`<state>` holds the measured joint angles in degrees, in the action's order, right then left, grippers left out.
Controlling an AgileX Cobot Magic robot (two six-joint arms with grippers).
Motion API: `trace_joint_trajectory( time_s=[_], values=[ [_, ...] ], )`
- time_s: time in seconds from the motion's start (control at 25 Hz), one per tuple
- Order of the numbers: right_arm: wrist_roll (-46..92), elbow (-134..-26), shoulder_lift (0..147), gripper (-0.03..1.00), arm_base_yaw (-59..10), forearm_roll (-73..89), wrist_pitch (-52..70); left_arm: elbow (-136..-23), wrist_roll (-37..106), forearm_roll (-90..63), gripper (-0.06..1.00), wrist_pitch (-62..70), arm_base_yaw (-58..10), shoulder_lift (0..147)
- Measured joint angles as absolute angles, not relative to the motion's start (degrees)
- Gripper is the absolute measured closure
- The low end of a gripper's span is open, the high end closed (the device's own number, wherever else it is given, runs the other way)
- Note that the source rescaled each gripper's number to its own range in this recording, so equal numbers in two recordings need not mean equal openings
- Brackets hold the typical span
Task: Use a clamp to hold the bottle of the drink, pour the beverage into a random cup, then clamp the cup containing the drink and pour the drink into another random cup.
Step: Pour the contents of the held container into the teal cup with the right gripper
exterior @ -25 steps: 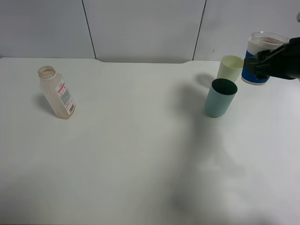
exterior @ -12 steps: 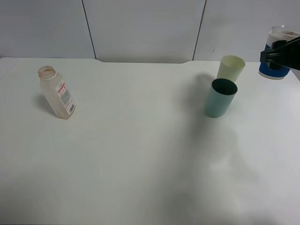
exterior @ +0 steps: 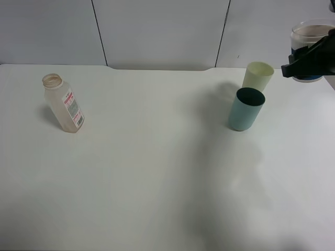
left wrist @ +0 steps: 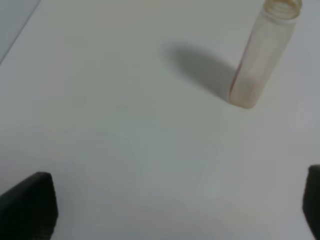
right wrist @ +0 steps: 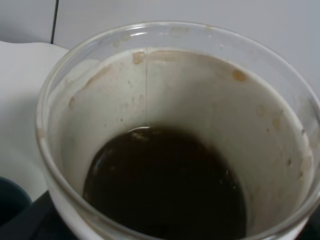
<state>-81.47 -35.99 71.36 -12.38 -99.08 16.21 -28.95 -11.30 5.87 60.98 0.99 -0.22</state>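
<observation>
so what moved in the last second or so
The right gripper, shut on the cup throughout, carried it up and to the right in the high view, away from the pale yellow-green cup, then eased slightly back left. Nothing was let go. The bottle, the teal cup and the pale yellow-green cup stayed put.

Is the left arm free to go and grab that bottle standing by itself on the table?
Probably yes. The bottle stands alone on the table, and the left gripper faces it, jaws wide open, with nothing in between. How far the arm can actually stretch isn't shown.
</observation>
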Motion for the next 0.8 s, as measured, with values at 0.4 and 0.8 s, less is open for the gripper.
trace_joint_trajectory(
  time_s=[0.4,0.8],
  values=[
    [-80.19,-36.03,78.91,0.97,-20.21,-98.98,27.41,-28.95,-11.3,5.87,-0.06,60.98,0.99,-0.22],
    [-77.82,-36.03,84.34,0.97,-26.83,-98.96,35.78,-28.95,-11.3,5.87,-0.06,60.98,0.99,-0.22]
  ],
)
